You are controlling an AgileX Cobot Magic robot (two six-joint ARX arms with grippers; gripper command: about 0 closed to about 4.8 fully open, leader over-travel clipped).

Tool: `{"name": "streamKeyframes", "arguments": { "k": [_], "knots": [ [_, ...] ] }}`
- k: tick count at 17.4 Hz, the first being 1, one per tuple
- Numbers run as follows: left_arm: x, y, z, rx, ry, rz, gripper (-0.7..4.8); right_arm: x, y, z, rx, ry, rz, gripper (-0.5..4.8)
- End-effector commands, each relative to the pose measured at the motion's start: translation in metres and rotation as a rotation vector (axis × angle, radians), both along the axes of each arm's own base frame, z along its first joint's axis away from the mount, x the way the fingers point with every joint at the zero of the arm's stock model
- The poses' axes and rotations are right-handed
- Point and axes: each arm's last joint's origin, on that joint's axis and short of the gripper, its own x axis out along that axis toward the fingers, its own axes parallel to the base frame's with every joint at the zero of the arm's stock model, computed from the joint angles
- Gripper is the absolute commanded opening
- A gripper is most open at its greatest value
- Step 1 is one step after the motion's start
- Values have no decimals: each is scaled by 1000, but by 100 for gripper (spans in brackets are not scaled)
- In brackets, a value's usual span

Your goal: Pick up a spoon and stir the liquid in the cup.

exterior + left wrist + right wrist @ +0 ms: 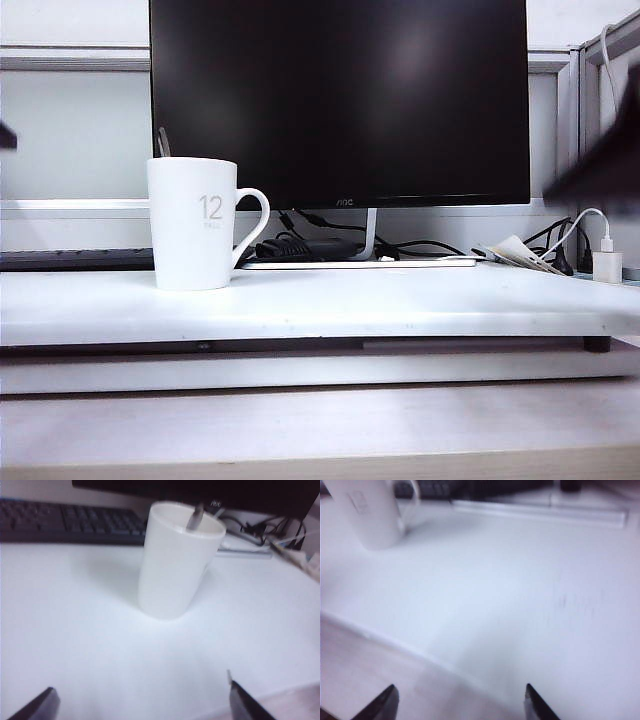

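Standing on the white bench (pixel 400 300) in the exterior view: the cup (pixel 192 225), white tapered mug, upright, at about 9 o'clock from frame centre. Grey "12" faces the camera, looped handle points to 3 o'clock. The spoon (pixel 163 142) handle sticks out of the cup rim at 12 o'clock, thin and grey, bowl hidden inside. Black monitor (pixel 340 100) sits behind, its base and black cables (pixel 320 240) just past the cup handle. Dark keyboard (pixel 75 259) edge behind the cup at 9 o'clock. White charger (pixel 606 264) with its lead at the far 3 o'clock edge. Dark blurred shape at the 3 o'clock edge looks like an arm; neither tool readable from this view.

Left wrist view: left tool (pixel 142 702) hangs above bare bench, well short of the cup (pixel 175 570). Only the two dark fingertips (pixel 37 707) show at the frame corners, spread wide, nothing between them. Spoon (pixel 194 517) leans on the far rim of the cup. Keyboard (pixel 70 522) lies beyond the cup.

Right wrist view: right tool (pixel 460 705) over the near bench edge, fingertips (pixel 382 705) apart, gap bare, nothing held. Cup (pixel 367 510) is well away, handle turned toward this tool's side. Picture is blurred; spoon not visible here.
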Motion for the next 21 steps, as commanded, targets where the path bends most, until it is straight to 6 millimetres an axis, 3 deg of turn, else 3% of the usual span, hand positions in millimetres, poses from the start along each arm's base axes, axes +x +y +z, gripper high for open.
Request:
{"name": "streamKeyframes", "arguments": {
  "k": [1, 2, 3, 4, 5, 7, 15, 21],
  "knots": [
    [1, 0, -10, 5, 22, 4, 326, -1, -1, -11, 47, 46, -17, 236],
    [1, 0, -13, 8, 33, 0, 136, -2, -1, -15, 46, 57, -19, 145],
    [1, 0, -16, 11, 38, 0, 9, -2, -1, -17, 43, 62, -20, 91],
    [0, 0, -17, 15, 52, 0, -4, -2, -1, -18, 42, 66, -20, 15],
    [0, 0, -18, 19, 61, 0, -4, -2, -1, -18, 43, 67, -19, 9],
    [0, 0, -19, 23, 73, 0, -4, -2, -1, -18, 41, 66, -19, 31],
    [0, 0, -19, 23, 73, 0, -4, -2, -1, -18, 40, 67, -19, 31],
    [-4, 9, -14, 1, 12, 63, -4, -14, -10, -6, 119, -73, -25, 31]
  ]
}}
